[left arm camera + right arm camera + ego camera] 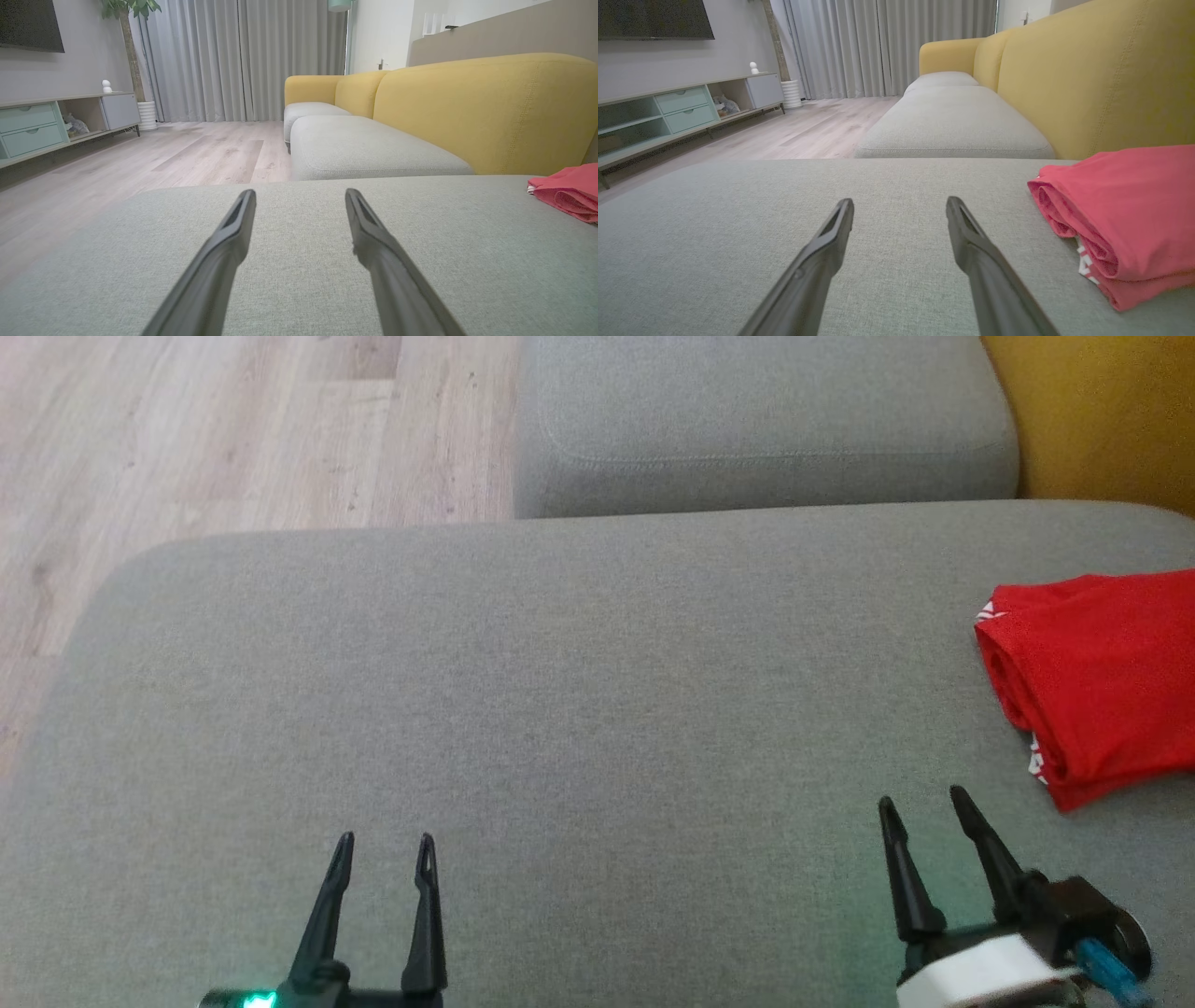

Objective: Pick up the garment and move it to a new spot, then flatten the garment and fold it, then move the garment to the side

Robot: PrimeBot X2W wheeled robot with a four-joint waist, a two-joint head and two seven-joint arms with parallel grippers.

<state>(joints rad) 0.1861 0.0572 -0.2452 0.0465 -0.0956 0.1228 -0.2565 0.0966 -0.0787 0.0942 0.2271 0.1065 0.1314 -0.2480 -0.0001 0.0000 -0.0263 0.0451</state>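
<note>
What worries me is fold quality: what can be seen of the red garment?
The garment is red, thin soft-looking fabric with white print at its edge, folded into a compact layered bundle. It lies on the grey cushion at the robot's right, rounded folds toward the cushion's middle, partly cut off by the picture's edge. The open right gripper is near, not touching.

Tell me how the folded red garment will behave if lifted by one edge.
The red garment is probably floppy: its stacked, rolled folds would likely fall open and hang. It looks thin, so likely light. On the woven grey cushion, pushing would probably bunch it rather than slide it whole.
</note>
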